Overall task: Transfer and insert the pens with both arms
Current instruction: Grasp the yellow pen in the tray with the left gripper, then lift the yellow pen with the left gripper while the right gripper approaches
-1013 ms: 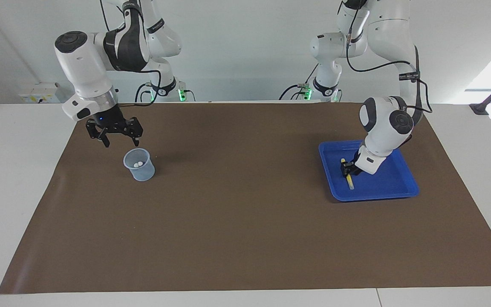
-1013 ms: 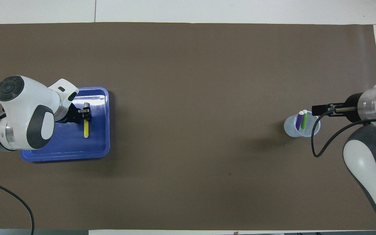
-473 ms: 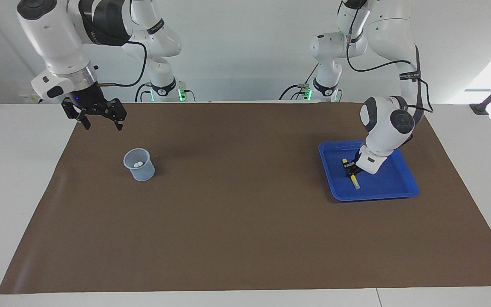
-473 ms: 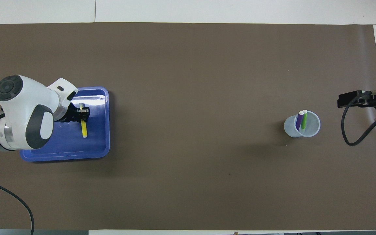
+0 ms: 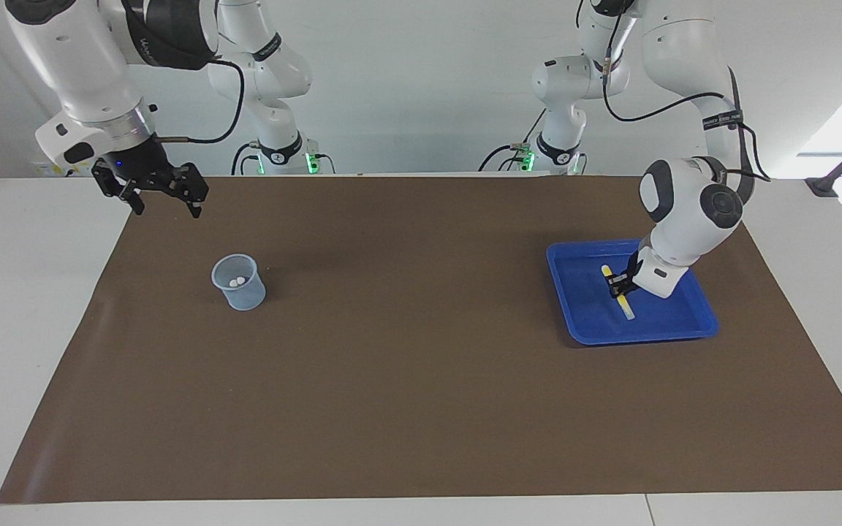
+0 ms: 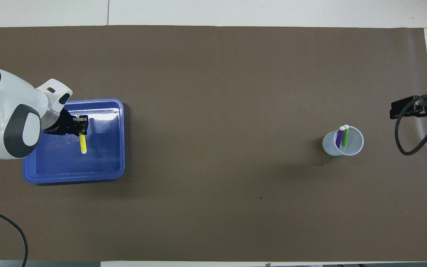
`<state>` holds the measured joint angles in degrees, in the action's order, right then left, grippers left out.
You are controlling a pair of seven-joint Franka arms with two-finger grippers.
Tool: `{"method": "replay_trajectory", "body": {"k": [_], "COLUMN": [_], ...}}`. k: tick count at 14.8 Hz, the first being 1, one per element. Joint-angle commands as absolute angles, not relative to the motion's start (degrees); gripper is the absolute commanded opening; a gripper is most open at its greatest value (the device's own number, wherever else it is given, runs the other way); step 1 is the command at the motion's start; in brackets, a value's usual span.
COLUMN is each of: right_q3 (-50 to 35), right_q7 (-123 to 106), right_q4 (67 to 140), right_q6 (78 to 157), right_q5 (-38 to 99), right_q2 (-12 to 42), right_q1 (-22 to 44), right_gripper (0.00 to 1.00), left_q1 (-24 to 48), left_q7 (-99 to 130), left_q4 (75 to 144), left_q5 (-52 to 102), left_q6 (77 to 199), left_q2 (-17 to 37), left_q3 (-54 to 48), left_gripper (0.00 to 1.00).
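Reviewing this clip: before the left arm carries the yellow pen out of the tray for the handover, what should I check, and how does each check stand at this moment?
1. Left gripper shut on the yellow pen: ok.
2. Pen off the blue tray floor: cannot tell; its cap end hangs low over the tray.
3. Grip near the pen's upper end, leaving the lower part free for the other arm: ok.
4. Right gripper open and empty, ready to receive: ok; it waits in the air near the table edge, at the right arm's end.
5. Cup upright with room: ok; purple pen and green pen lean in it.
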<state>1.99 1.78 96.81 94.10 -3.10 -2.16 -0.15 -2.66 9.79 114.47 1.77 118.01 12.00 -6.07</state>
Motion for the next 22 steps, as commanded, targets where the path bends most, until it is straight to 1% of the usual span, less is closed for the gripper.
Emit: {"method": "replay_trajectory", "body": {"k": [1,3,5,8,9,11,13,15,18,22], "right_q3": [1.5,1.4,1.3,1.2,1.2,1.1,1.1,1.1,0.9,-2.1], "right_q7": [3.1,3.1,3.1,3.0,3.0,3.0,2.9,2.9,3.1,4.6], "right_q4": [96.2,96.3,96.3,96.3,96.3,96.3,96.2,96.2,96.2,96.0], "right_q6": [92.9,92.9,92.7,92.7,92.6,92.7,92.7,92.8,93.3,93.6], "right_q5": [-4.1,-4.1,-3.9,-3.1,-3.0,-1.8,-0.7,-0.8,-0.8,1.8], "right_q2": [-1.9,-1.9,-2.0,-2.2,-2.5,-2.5,-2.5,-2.5,-2.5,-2.5], "right_q1": [-0.3,-0.2,-0.1,-0.1,-0.1,-0.1,-0.2,-0.1,-0.1,-0.2], "right_gripper": [1.00,1.00,1.00,1.00,1.00,1.00,1.00,1.00,1.00,1.00], "left_q1": [-2.7,-2.8,-3.7,-3.1,-2.6,-1.2,-0.3,-0.2,0.9,1.7], "left_q7": [10.1,10.5,14.0,28.5,36.0,48.7,56.3,64.3,75.0,84.4], "left_q4": [111.3,108.9,105.6,100.5,99.9,100.0,100.5,100.5,100.5,101.9], "left_q5": [1.4,3.0,8.1,15.6,16.5,21.2,26.3,30.3,34.7,42.3], "left_q6": [112.4,108.8,104.3,97.6,96.3,96.2,96.2,96.2,96.9,97.2], "left_q2": [11.0,10.9,10.5,9.4,8.4,6.5,3.5,1.8,-0.1,-2.5], "left_q3": [-6.1,-5.9,-5.9,-6.3,-6.9,-7.9,-8.2,-8.3,-8.3,-8.3], "left_gripper": [0.00,0.00,0.00,0.00,0.00,0.00,0.00,0.00,0.00,0.00]}}
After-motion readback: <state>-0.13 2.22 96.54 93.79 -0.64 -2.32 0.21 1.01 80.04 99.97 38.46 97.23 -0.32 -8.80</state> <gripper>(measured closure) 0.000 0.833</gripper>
